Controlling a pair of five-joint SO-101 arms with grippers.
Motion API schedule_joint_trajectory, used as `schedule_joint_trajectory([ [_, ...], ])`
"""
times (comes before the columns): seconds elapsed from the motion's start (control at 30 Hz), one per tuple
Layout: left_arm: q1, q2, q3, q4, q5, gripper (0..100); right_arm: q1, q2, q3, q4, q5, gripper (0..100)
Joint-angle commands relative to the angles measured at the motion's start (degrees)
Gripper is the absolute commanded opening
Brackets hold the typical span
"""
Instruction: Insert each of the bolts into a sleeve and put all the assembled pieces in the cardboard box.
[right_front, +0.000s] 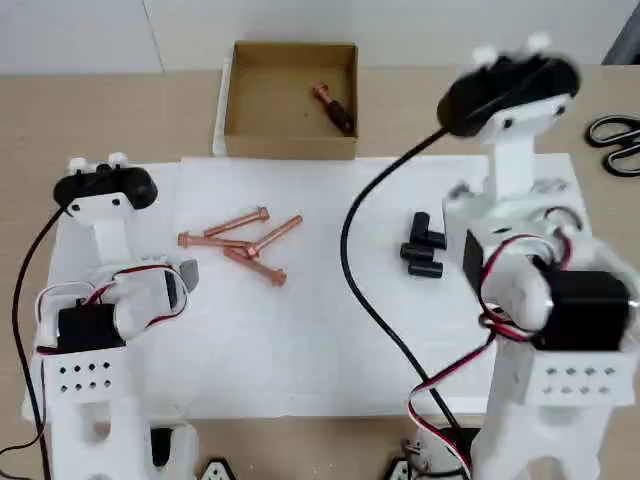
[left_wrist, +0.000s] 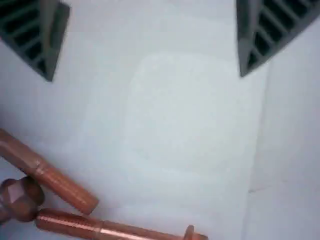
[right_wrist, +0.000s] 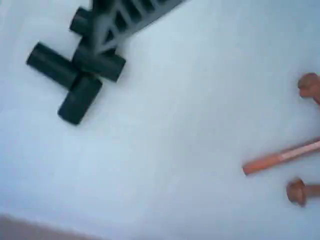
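Broadly, the white sheet (right_front: 320, 340) holds both work piles well apart, so each arm has its own stock and the joining has to happen between them.

The left arm (right_front: 110, 300) sits at its side of the sheet. The left gripper (left_wrist: 147, 70) hangs released, jaws spread wide over bare sheet, just beside the loose bolts (right_front: 245, 245). The right gripper (right_wrist: 105, 27) hovers above the sleeves (right_front: 422, 252); whether it is released or clenched, I cannot tell.

The likeliest trouble is in the bolt pile. The copper bolts lie crossed and touching, so a claw closing on one could drag or roll its neighbours, or pinch two at once. The sleeves are also bunched together and round, so a nudge from above could scatter them or roll one off toward the sheet's edge. A bolt gripped off-centre would probably tilt and miss a sleeve's bore.

The cardboard box (right_front: 290, 145) stands beyond the sheet's far edge. Inside it lies one assembled piece (right_front: 335, 108), a bolt with a dark sleeve on it, resting at a slant on the box floor.
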Motion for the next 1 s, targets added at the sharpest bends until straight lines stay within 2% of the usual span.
schedule_joint_trajectory([
  [0.0, 0.09, -0.62, -2.07, 0.09, 0.00, 23, 0.84, -2.95, 14.86, -5.85, 0.79, 12.6],
  [0.17, 0.09, -0.62, -2.07, 0.09, 0.09, 23, 0.75, 0.22, 25.41, -9.98, 9.49, 12.8],
  [0.33, 0.09, -0.62, -2.07, 0.09, 0.09, 23, 2.24, 10.51, 24.97, -11.30, 17.41, 12.5],
  [0.53, 0.09, -0.62, -2.07, 0.09, 0.09, 23, 6.29, 25.36, 14.24, -10.33, 28.13, 12.8],
  [0.7, 0.09, -0.62, -2.07, 0.09, 0.09, 23, 7.43, 37.49, 0.00, -2.15, 39.21, 12.8],
  [0.8, 0.09, -0.62, -2.07, 0.09, 0.09, 23, 7.43, 44.18, -8.53, 1.89, 42.46, 12.8],
  [0.97, 0.00, -0.62, -2.07, 0.18, 0.09, 23, 7.25, 52.18, -15.65, 2.42, 45.01, 12.9],
])
